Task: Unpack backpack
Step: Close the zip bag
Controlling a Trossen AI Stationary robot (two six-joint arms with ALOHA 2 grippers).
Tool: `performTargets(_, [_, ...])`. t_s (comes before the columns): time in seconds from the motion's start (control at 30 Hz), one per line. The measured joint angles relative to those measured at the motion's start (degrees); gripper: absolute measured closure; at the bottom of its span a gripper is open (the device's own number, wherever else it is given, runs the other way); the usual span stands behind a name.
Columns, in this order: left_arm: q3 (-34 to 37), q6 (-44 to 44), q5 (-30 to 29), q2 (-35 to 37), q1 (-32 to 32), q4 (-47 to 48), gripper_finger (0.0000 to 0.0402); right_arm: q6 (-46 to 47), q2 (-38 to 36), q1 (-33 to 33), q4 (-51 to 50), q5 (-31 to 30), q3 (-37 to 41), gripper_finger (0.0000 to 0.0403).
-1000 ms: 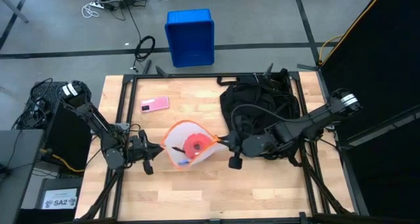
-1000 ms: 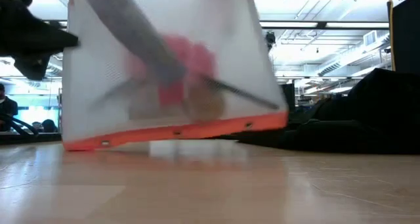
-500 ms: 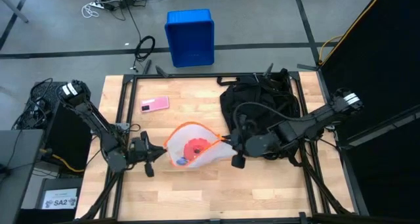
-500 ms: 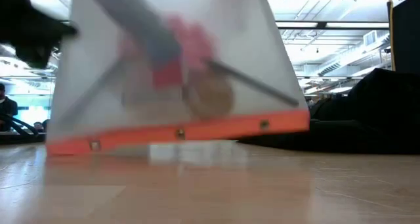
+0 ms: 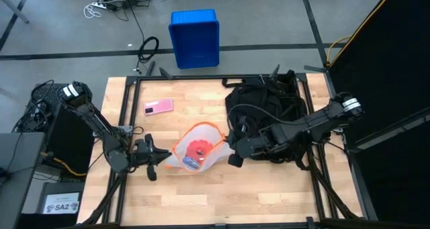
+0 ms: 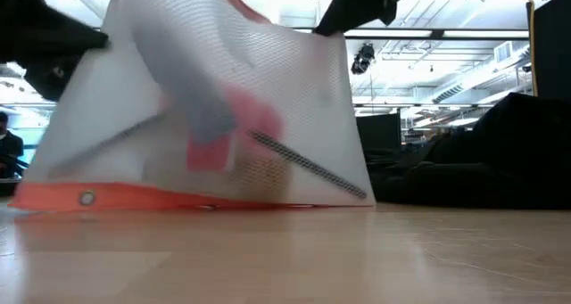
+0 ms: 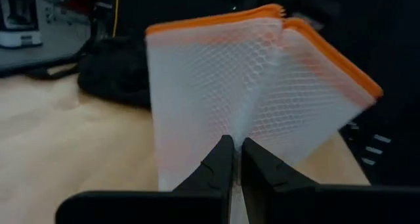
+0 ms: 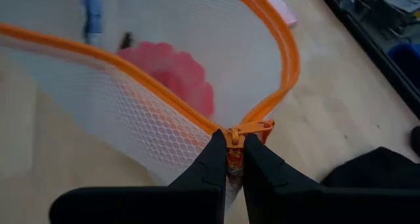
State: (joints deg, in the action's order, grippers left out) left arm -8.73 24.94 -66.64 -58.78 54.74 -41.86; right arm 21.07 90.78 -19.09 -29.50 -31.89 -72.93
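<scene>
The backpack (image 5: 265, 111) lies slumped at the far right of the table (image 5: 269, 195), and one thing is already out of it: a white mesh pouch (image 5: 195, 150) with orange trim, mid-table. The left gripper (image 7: 235, 159) has its fingers pinched on the mesh at one end; the right gripper (image 8: 234, 159) is clamped on the orange zipper tab (image 8: 249, 129) at the other. A pink item (image 5: 158, 106) lies nearer the far edge. Whether the backpack holds more, I can't tell; I'd judge the unpacking partway done
</scene>
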Motion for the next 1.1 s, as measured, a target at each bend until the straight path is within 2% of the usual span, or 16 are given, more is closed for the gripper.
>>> performTargets(0.13, [0.01,-9.99,5.23,2.76,0.23,-5.79,0.0398,-1.58,-0.49,1.30,1.19,0.19,0.00,0.0403])
performTargets(0.27, [0.00,-15.85,5.83,5.49,0.50,-6.40,0.0376,-3.11,-0.44,1.57,1.58,0.23,0.02,0.0403])
performTargets(0.5, [-0.91,-21.62,5.23,5.81,0.46,-7.42,0.0292,-5.21,-0.40,0.08,2.67,-0.01,0.02,0.0403])
performTargets(0.67, [-6.98,-30.55,5.30,5.68,-0.37,-7.63,0.0235,-6.02,-0.42,-0.53,4.01,0.05,0.02,0.0403])
performTargets(0.77, [-12.48,-34.27,6.12,4.80,-2.21,-2.20,0.0217,-7.65,-0.20,-0.64,5.89,0.33,0.04,0.0403])
performTargets(0.9, [-21.72,-35.19,6.41,2.18,-6.99,12.93,0.0214,-9.33,0.00,-0.70,8.71,1.82,0.09,0.0403])
performTargets(1.1, [-35.18,-35.17,13.22,-5.60,-16.39,32.05,0.0215,-10.96,0.02,-0.68,10.43,2.27,0.09,0.0403])
